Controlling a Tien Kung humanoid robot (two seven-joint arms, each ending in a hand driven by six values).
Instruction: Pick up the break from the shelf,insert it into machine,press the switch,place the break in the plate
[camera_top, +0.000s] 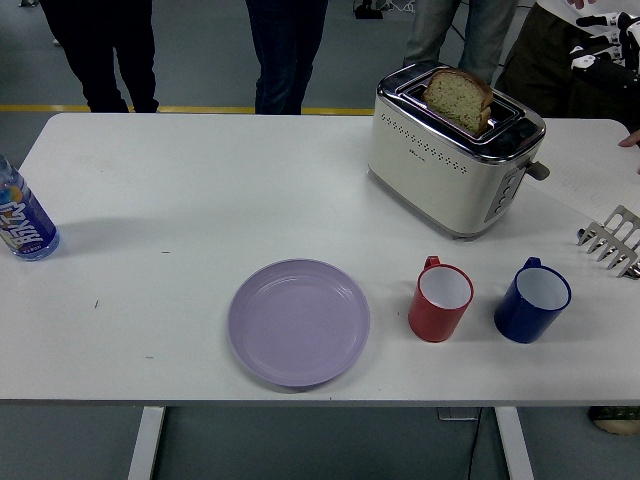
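One slice of bread stands upright in the near slot of the toaster, its brown crust and top half showing above the chrome top. The toaster is a cream one, set at an angle toward one o'clock on the white table, with its side lever pointing toward the right edge.

Of the robot, only a white and black jointed part shows, in the picture's top right corner at about two o'clock from the toaster. It looks to be the right hand, raised well apart from the bread and the toaster and touching neither. Whether it is wide or narrow cannot be told, since too little of it is in view.

At seven o'clock from the toaster, near the table's front edge, lies the lilac plate, with nothing on it. Just to its right, at three o'clock, stands a red cup, and beside that a blue cup. Both are upright, white inside, and apart from each other.

At four o'clock from the toaster, a metal rack juts in from the right edge. A person's fingertip rests on the table at that edge, above the rack.

Far off at nine o'clock, by the left edge, a blue-labelled bottle is partly cut off. Several people stand along the far side.
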